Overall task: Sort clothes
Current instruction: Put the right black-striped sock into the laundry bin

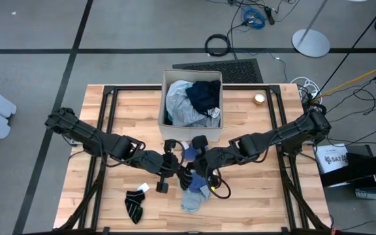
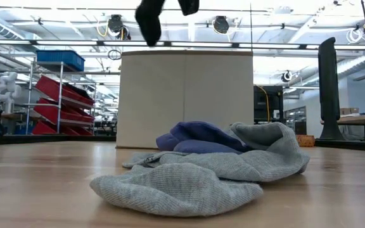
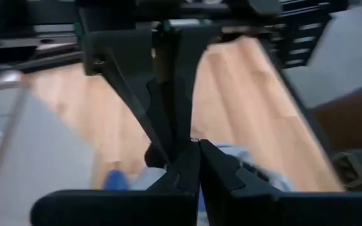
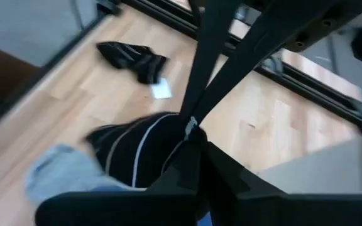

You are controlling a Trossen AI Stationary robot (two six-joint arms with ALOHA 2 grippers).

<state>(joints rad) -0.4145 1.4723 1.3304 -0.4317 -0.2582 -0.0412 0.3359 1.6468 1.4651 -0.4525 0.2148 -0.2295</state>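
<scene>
A black white-striped sock (image 4: pixel 137 154) is lifted above the table's middle; its lower ends show at the top of the low view (image 2: pixel 151 19). My right gripper (image 4: pixel 193 135) and my left gripper (image 3: pixel 197 147) are both shut and meet tip to tip at this sock (image 1: pixel 189 175). A second striped sock (image 1: pixel 134 203) with a white tag lies flat on the table near the front left. A grey sock (image 1: pixel 194 199) lies crumpled below the grippers, with a blue piece (image 2: pixel 195 139) resting on it. My right gripper pinches the sock's upper edge (image 4: pixel 180 135) between its two shut fingers, coming in from the table's right. The sock hangs below and beside the fingertips, clear of the table. My left gripper comes in from the table's left and is shut at the same spot; only a dark bit of the sock (image 3: pixel 157 154) shows beside its tips, and the fingers hide the contact.
The beige fabric box (image 1: pixel 191 98) stands at the table's far middle and holds several garments. A small round object (image 1: pixel 259 98) lies to the right of the box. Bare wood lies at the table's left and right sides.
</scene>
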